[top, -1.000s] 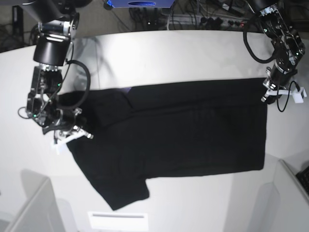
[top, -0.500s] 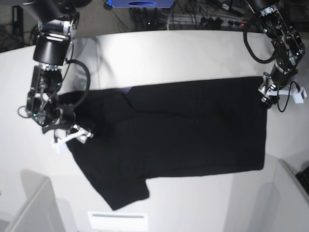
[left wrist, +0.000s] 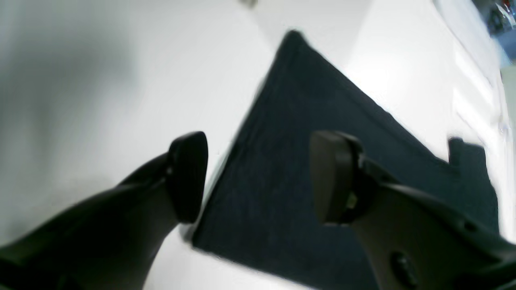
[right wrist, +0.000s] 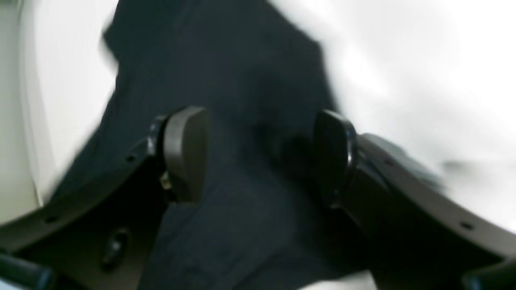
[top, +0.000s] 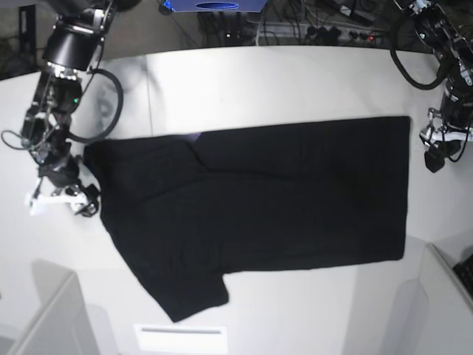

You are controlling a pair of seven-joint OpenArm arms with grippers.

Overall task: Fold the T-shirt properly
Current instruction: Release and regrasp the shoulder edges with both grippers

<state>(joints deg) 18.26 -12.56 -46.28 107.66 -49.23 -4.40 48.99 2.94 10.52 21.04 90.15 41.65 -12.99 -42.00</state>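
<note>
1. T-shirt (top: 266, 196) spread flat on white surface (top: 244, 81), plain black side up, one sleeve toward surface's near edge.
2. Left gripper (top: 436, 154) off T-shirt's shoulder-side corner, over bare surface; fingers (left wrist: 187, 177) parted, gripping nothing.
3. Right gripper (top: 63, 194) just beside T-shirt's hem edge; fingers (right wrist: 185, 153) apart, empty, cloth visible between them.

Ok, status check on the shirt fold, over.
Left gripper open, empty. Right gripper open, empty. Large black cloth T-shirt flat on white table, one sleeve sticking out, both arms clear of it. Nothing in the way.
</note>
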